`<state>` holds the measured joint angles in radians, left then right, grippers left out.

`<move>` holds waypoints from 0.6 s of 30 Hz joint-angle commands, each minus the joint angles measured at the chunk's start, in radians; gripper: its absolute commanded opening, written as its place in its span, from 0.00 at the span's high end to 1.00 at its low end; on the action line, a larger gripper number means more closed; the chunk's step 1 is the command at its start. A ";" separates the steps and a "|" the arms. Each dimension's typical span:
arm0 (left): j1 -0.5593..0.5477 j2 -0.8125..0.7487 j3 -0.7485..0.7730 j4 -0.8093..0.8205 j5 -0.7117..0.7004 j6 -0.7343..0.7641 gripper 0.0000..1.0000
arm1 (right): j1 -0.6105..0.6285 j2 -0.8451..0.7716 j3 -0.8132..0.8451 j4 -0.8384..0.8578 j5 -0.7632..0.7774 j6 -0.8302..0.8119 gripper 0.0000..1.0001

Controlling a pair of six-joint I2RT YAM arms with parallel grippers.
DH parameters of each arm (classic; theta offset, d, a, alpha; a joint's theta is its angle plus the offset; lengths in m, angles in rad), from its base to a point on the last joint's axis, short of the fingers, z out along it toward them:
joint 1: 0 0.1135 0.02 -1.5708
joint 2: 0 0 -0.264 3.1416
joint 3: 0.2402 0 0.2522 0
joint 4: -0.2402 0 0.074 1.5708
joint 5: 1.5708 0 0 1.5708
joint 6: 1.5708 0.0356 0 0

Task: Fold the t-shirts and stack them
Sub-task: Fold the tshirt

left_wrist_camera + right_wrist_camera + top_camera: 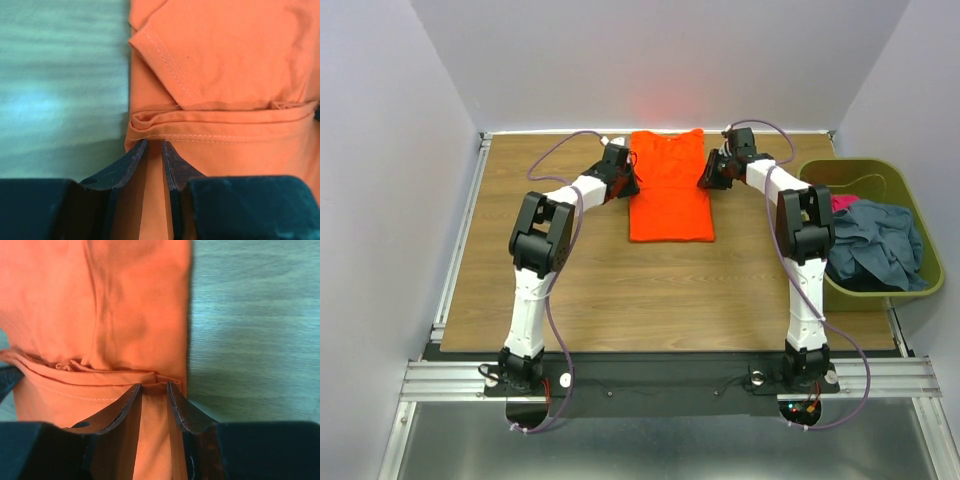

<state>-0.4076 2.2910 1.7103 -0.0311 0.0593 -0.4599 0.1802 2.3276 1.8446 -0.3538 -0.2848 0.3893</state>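
Orange t-shirt point(669, 187): lies flat at the far edge of the surface, midway between its side edges, sleeves already turned in to a narrow panel.
Handling: you have soft, light cloth that sags and creases; judged best taken at the hemmed far corners, both sides together, so the fold comes over even.
Left end effector point(154, 146): narrowly parted, tips closed on the shirt's rolled hem at its left corner.
Right end effector point(154, 387): likewise pinching the hem at the right corner.
Other t-shirts point(876, 240): blue-grey and pink, heaped in the green tub point(820, 173) at the right edge.
Surface point(650, 300): wood-grain, bare near you.
Room: plain pale walls close on three sides.
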 commanded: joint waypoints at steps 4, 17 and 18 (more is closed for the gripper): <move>0.023 -0.183 -0.323 -0.053 -0.047 -0.063 0.70 | 0.077 -0.020 -0.091 0.018 -0.036 -0.027 0.68; 0.112 -0.212 -0.196 -0.105 -0.116 0.041 0.62 | 0.120 -0.194 -0.079 0.021 0.042 0.017 0.63; 0.112 -0.215 -0.190 -0.107 -0.095 0.044 0.59 | 0.119 -0.209 -0.091 0.026 0.055 0.014 0.63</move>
<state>-0.3042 2.0739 1.4502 -0.0761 -0.0303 -0.4725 0.3138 2.2520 1.7641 -0.3367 -0.2836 0.3988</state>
